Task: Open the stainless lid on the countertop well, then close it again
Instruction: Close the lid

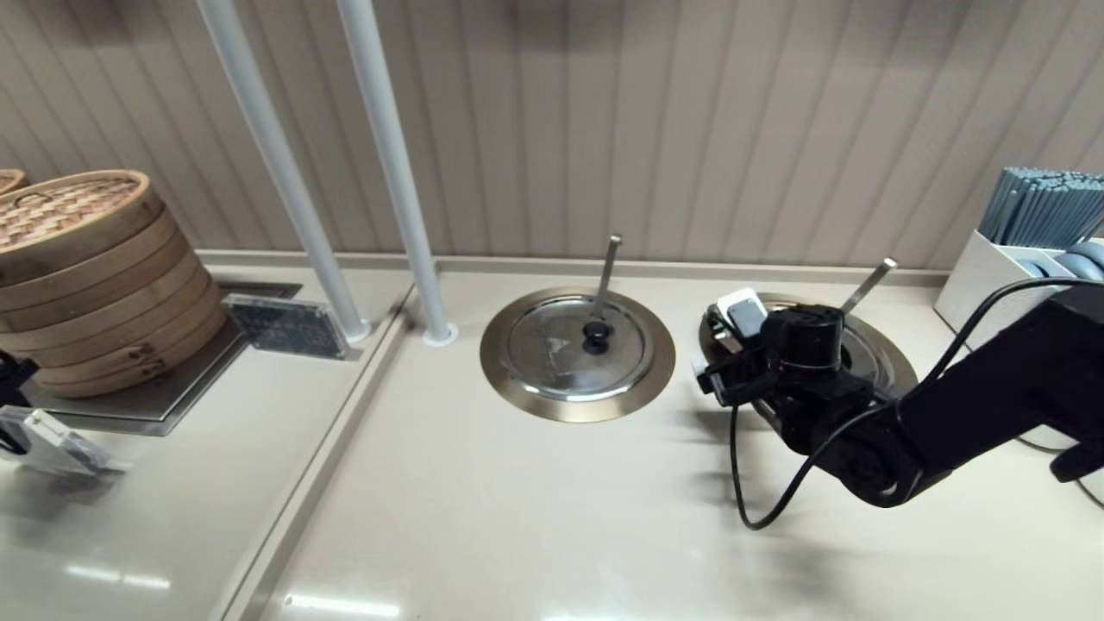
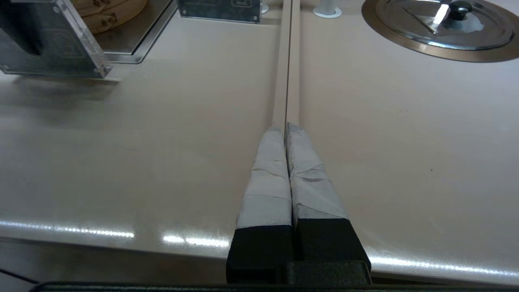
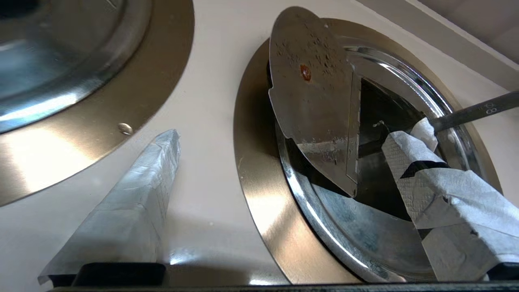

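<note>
The stainless lid [image 3: 312, 97] stands tilted up on edge over the countertop well [image 3: 259, 194], its spotted underside facing the right wrist camera. Its knob is hidden. Dark well interior shows behind it, and the ladle handle [image 3: 474, 113] leans diagonally. My right gripper [image 3: 296, 129] is open wide: one taped finger [image 3: 134, 194] hangs over the counter between the two rings, the other [image 3: 438, 190] reaches over the well beside the ladle handle. In the head view my right arm [image 1: 802, 362] covers the well's rim [image 1: 897, 366]. My left gripper [image 2: 286, 127] is shut and empty, parked low at the counter's left.
The twin lid [image 1: 576, 345] lies closed in its ring, with a nearly vertical ladle handle. Two white poles [image 1: 388, 172] rise to the left of it. Stacked bamboo steamers [image 1: 86, 276] and acrylic signs [image 1: 285, 326] stand at the left. A white chopstick holder [image 1: 1026, 250] is at the far right.
</note>
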`<state>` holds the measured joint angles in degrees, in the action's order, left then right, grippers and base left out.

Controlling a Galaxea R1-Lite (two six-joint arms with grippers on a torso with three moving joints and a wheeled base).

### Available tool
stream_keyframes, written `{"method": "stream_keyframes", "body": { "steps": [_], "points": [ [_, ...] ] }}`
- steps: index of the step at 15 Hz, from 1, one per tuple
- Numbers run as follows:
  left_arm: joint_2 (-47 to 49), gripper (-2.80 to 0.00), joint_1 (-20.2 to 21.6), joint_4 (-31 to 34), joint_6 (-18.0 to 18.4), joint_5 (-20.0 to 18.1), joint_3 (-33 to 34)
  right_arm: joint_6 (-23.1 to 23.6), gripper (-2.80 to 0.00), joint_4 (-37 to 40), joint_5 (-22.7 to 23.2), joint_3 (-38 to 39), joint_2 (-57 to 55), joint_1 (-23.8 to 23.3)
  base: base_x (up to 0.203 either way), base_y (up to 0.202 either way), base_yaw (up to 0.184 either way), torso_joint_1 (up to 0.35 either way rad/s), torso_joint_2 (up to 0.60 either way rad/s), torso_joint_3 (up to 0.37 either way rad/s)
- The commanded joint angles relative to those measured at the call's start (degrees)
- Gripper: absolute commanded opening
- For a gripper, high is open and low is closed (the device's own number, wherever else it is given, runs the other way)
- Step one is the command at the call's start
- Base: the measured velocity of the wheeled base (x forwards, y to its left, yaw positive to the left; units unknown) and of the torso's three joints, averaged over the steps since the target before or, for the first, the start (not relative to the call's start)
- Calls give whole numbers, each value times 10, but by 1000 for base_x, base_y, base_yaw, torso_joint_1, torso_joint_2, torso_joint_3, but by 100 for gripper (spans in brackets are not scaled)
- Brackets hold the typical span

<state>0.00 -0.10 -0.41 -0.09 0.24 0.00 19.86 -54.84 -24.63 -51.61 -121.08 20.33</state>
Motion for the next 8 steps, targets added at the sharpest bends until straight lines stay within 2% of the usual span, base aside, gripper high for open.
{"method": "stream_keyframes", "body": {
  "steps": [1, 2, 8],
  "points": [
    [0, -280, 0, 0, 0, 0, 0, 21, 0, -48, -10, -13, -71, -16, 0, 0, 0, 0, 0, 0],
    [0, -280, 0, 0, 0, 0, 0, 34, 0, -62, -12, -16, -78, -24, 0, 0, 0, 0, 0, 0],
    [0, -280, 0, 0, 0, 0, 0, 46, 0, -114, -14, -59, -103, -52, 0, 0, 0, 0, 0, 0]
  ]
}}
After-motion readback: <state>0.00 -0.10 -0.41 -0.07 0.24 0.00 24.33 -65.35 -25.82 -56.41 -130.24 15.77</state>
